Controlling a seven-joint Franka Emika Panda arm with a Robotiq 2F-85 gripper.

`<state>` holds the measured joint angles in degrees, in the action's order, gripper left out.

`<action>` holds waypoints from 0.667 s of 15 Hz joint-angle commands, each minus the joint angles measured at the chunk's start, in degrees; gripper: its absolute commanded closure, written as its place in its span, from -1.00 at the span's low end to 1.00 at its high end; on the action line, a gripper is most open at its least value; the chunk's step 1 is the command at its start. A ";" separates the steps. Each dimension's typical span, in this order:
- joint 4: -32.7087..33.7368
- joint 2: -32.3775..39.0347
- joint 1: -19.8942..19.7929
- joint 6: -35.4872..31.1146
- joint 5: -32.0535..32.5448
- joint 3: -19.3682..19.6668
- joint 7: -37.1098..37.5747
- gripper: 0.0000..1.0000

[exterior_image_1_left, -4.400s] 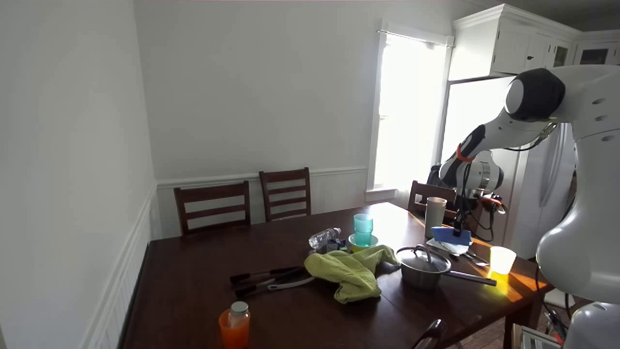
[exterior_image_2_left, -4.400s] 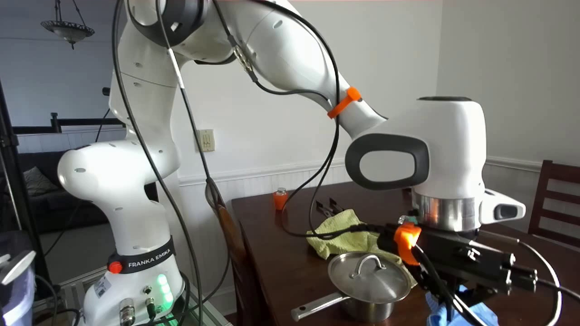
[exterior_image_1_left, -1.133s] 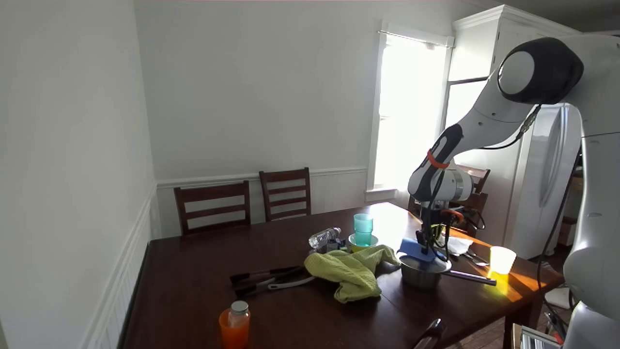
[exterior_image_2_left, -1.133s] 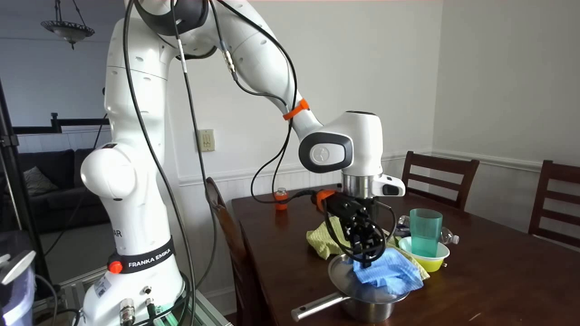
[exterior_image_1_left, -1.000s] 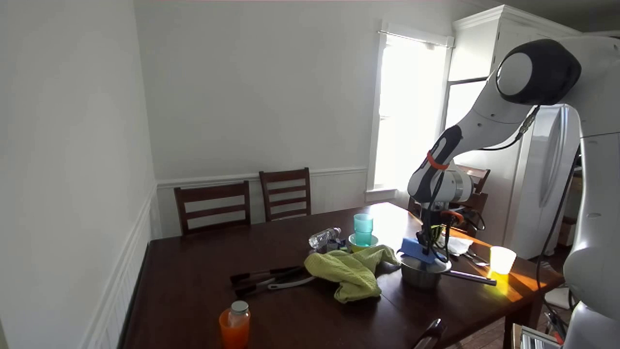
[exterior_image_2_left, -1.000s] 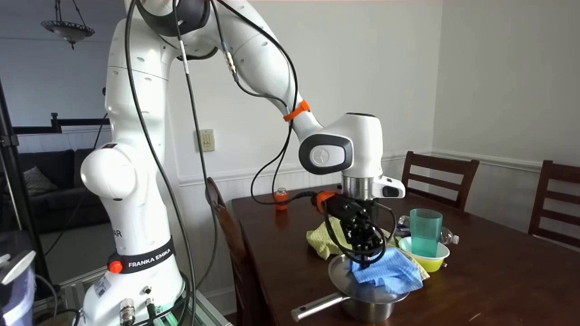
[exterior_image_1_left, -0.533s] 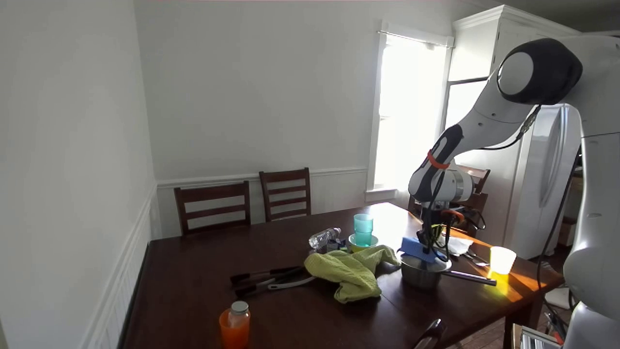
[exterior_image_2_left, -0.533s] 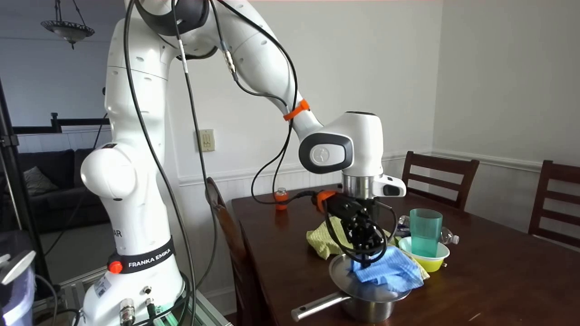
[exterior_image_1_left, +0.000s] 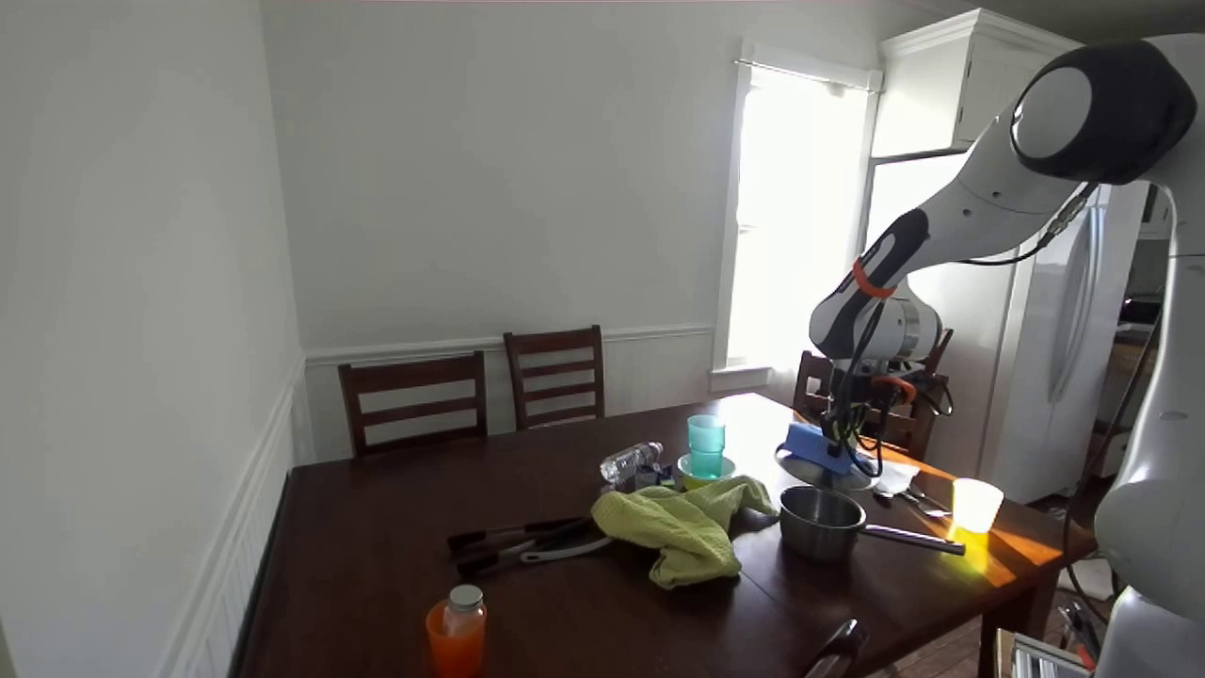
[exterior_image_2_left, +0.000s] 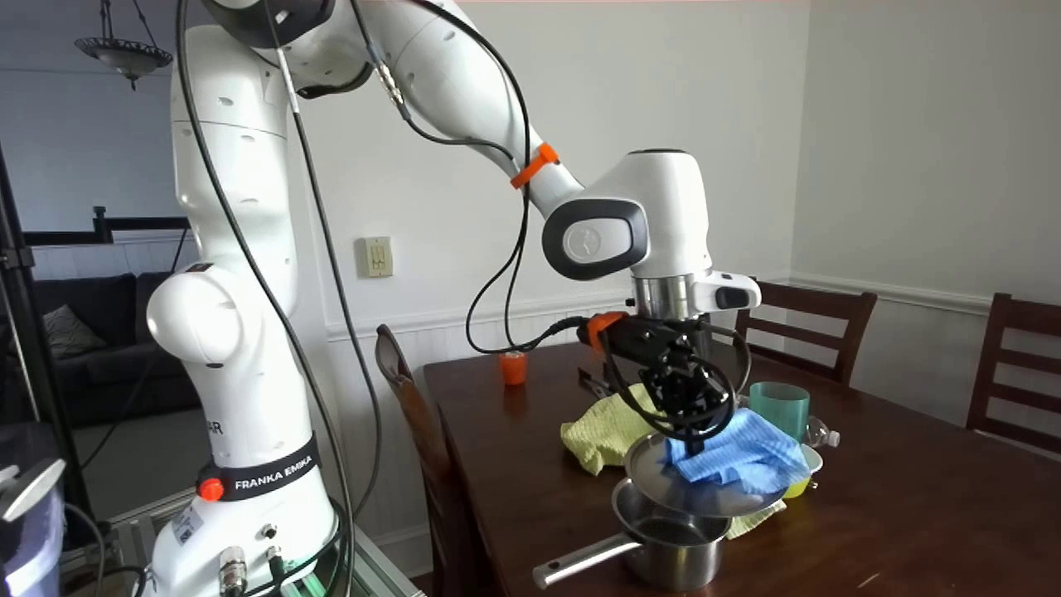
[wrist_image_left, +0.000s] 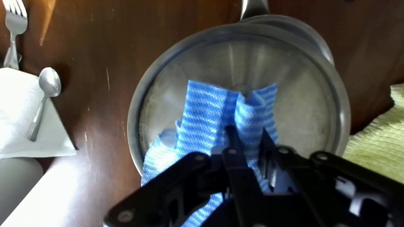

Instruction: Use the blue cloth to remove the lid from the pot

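Now the lid [exterior_image_2_left: 661, 482], earlier seated, hangs raised and offset from the pot [exterior_image_2_left: 675, 568] at lower right in an exterior view; the hand [wrist_image_left: 247, 134] grips the blue cloth [exterior_image_2_left: 746, 454], presumably with the hidden handle inside: removal appears well under way.

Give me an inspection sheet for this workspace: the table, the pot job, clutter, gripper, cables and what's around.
Surface: dark wooden table, bright glare in patches.
Pot: upright on the table, its inside partly visible.
Lid: off the pot, held above it.
Blue cloth: bunched over the lid's top.
Gripper: fingers closed on the blue cloth; what lies inside the fold is hidden.
Clutter: green cloth, teal cup in a bowl, plastic bottle, orange cup, napkin, spoon, fork.
Cables: black cable looped beside the gripper; contact with the cloth cannot be told.
Surroundings: wooden chairs, bright window.
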<state>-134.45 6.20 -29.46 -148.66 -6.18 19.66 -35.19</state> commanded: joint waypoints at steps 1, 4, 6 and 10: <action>0.27 -3.27 0.31 3.60 -1.60 1.07 -3.96 0.92; -0.87 -4.77 2.43 5.36 -0.25 0.48 -3.68 0.92; -2.15 -5.69 4.45 6.17 1.36 -0.27 -2.46 0.92; -4.63 -5.88 8.68 6.79 2.59 -2.32 -2.36 0.92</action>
<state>-136.19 2.66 -22.93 -142.59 -5.61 18.32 -37.95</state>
